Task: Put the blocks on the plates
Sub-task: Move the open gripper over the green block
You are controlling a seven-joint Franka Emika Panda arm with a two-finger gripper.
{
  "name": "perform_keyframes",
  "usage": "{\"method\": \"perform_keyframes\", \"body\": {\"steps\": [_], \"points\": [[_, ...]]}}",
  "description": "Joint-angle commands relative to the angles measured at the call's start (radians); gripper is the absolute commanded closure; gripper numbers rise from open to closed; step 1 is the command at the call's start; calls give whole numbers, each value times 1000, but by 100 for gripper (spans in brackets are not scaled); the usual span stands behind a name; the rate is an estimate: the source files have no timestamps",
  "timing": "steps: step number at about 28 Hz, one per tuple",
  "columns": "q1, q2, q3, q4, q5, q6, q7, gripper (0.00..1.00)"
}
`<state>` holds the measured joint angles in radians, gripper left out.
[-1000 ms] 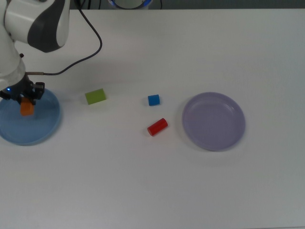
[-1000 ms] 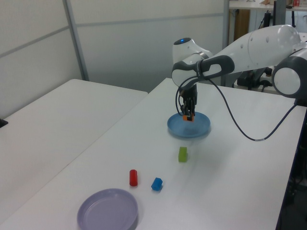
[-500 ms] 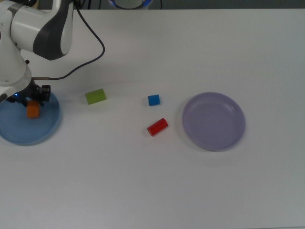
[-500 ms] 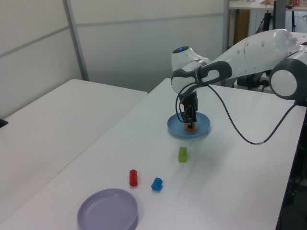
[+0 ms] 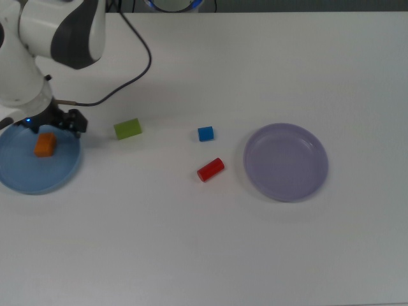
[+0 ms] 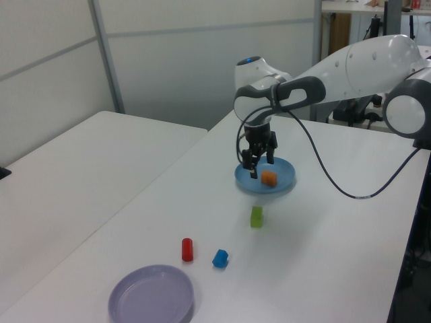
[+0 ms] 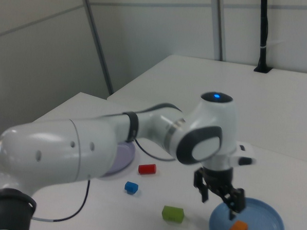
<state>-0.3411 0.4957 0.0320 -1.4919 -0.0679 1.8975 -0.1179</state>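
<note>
On the white tabletop (image 5: pixel 191 242), at the top view's far left, sits the round shallow light blue plastic plate (image 5: pixel 25 182) with the small orange rectangular block (image 5: pixel 44 145) lying free inside it, near the plate's middle. The black two-finger gripper (image 6: pixel 258 164) of the white Franka arm hangs over the plate's rim at the left view's left, above and apart from the orange block; its fingers (image 7: pixel 237 204) are spread apart and hold nothing. A black cable (image 5: pixel 127 70) loops from the arm's wrist across the table.

Lime-green rectangular block (image 5: pixel 128 128): on bare table just to the top view's right of the blue plate, not touching it.
Small blue cube (image 5: pixel 205 133): on bare table, near mid-table, well apart from both plates.
Red cylinder (image 5: pixel 210 169): lying on its side in the top view, near the blue cube, just below it there.
Round shallow pale lavender plastic plate (image 5: pixel 286 162): at the top view's right, no block in it.

No brand marks, labels or legible writing can be made out on the arm, blocks or plates; a blue indicator light (image 7: pixel 214 96) glows on the arm's wrist.
</note>
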Motion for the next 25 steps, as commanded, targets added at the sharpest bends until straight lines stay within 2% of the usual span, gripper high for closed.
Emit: {"method": "perform_keyframes", "body": {"steps": [1,11,15,21,22,23,25], "points": [[82,-74,-4,-25,17,-118,353,0],[139,-103,-4,-105,40,-147,633,0],[149,-103,-4,-139,34,-127,676,0],[194,-101,-4,-168,-44,-132,560,0],[200,-100,-4,-174,-58,-132,517,0],[220,-95,-4,-179,-87,-133,413,0],[228,-94,-3,-179,-105,-133,304,0]]}}
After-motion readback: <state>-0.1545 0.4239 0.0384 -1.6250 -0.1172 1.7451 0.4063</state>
